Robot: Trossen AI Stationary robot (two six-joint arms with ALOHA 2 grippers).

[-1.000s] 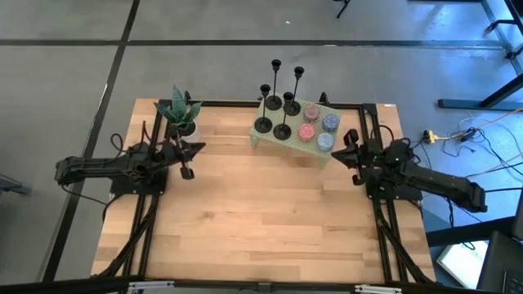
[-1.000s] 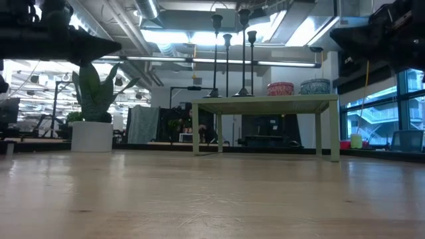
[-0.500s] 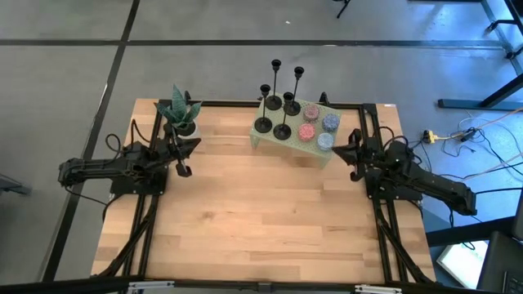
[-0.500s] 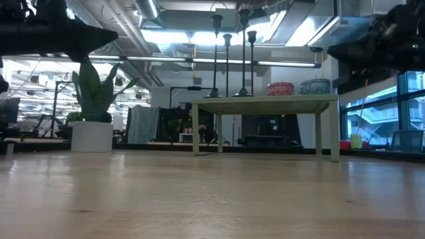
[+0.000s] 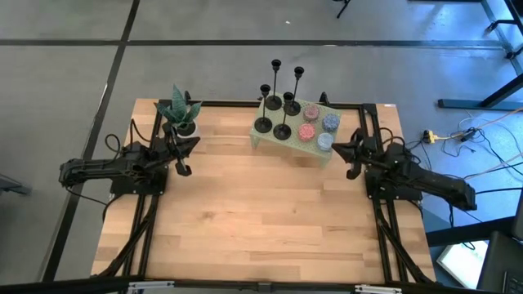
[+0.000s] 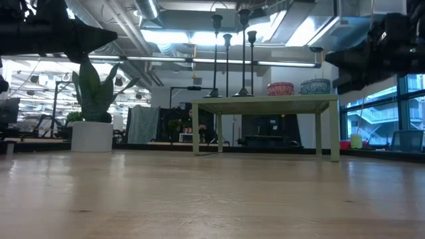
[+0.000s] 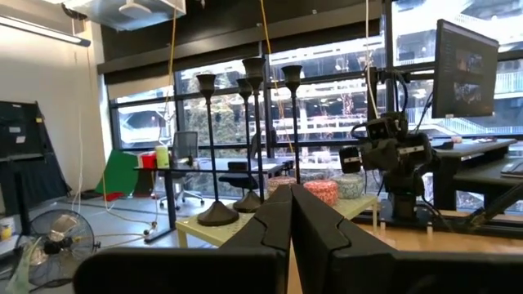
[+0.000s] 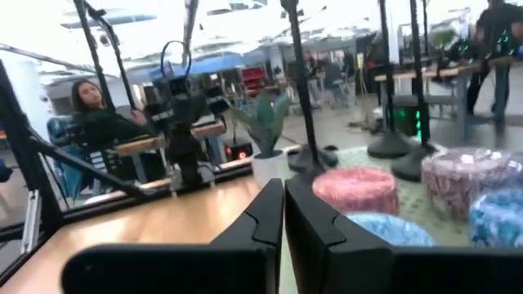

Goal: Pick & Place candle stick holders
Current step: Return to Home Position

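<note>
All four candle stick holders stand on the green shelf at twelve o'clock, job seemingly done; so left gripper at nine and right gripper at three sit pressed together, empty, parked clear of it.

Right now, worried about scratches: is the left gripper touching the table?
Apart. The low view shows the left gripper hanging well above the table, with the room behind visible between them.

**Level view across the bench.** Four black candlesticks stand on a green shelf, between the left fingers and the right fingers. Four candles sit toward the right fingers. A potted plant stands beneath the left fingers.
</note>
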